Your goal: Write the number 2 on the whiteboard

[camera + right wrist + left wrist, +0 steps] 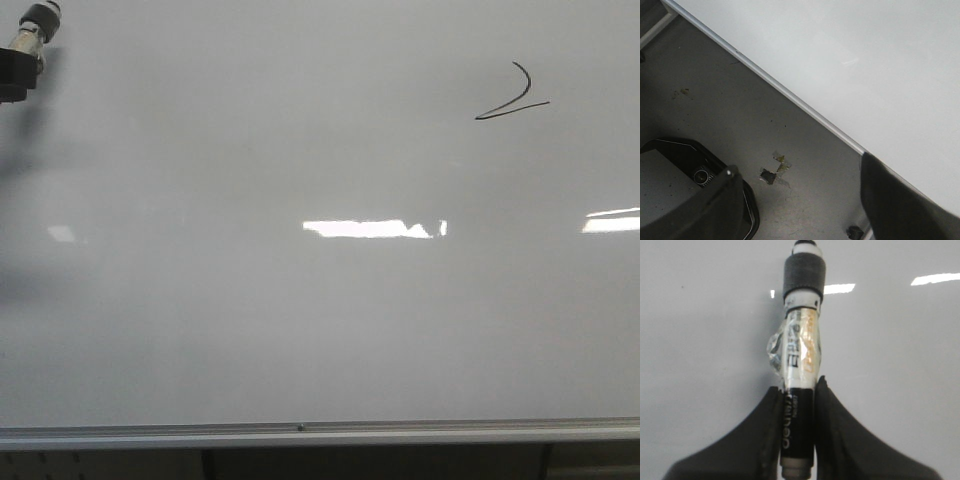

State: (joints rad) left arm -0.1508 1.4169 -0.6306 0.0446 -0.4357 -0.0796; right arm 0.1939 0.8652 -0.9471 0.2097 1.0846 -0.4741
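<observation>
2 (513, 95) drawn upper right on board (300, 330). L gripper (799, 390) clamped on marker (799, 370), parked far upper left, off ink. R gripper (797, 185) wide open, empty, aimed at floor (740, 115) — idle.

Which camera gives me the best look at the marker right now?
Left wrist view: the marker fills it, clamped between the left jaws. Front view catches only its end at the upper left corner. Right wrist view shows none of it.

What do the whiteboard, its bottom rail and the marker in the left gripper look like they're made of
The whiteboard looks like glossy coated panel: it mirrors bright ceiling lights. Its bottom rail seems brushed aluminium, silver and matte. The marker, clamped in the left gripper, appears plastic, with a ribbed dark collar and clear tape wrapped around it.
</observation>
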